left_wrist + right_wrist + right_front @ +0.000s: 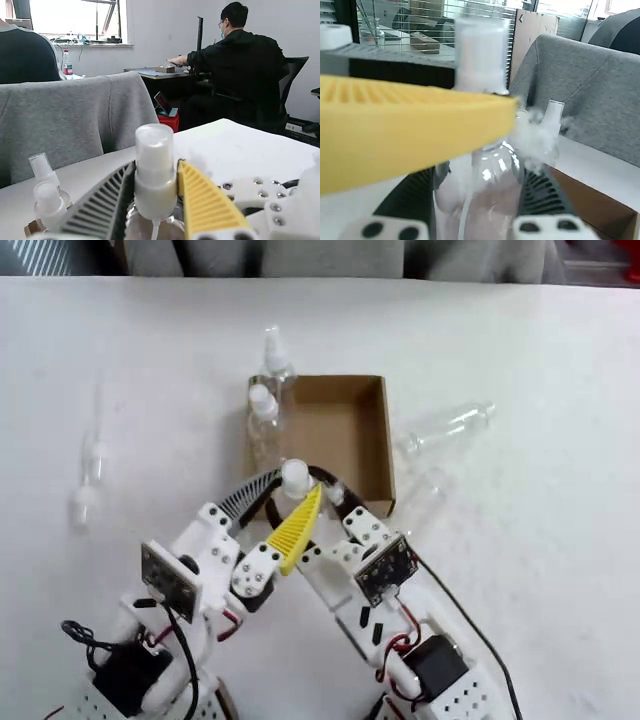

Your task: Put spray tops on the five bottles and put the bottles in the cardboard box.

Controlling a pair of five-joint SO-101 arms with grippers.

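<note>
A clear bottle (485, 175) stands upright at the near edge of the cardboard box (335, 430), with my right gripper (480, 200) shut on its body between black ribbed fingers. On its neck sits a white spray top (295, 478). My left gripper (155, 185) is shut on that spray top (155, 165), its black finger on one side and its yellow finger (298, 525) on the other. Two capped bottles (262, 405) (275, 355) stand at the box's left side. The same two capped bottles (42, 170) (47, 200) show in the left wrist view.
Two capless clear bottles (450, 425) (428, 485) lie on the table right of the box. Loose spray tops (93, 455) (80, 505) lie far left. Both arm bases crowd the near edge. Grey chair backs stand beyond the table's far edge.
</note>
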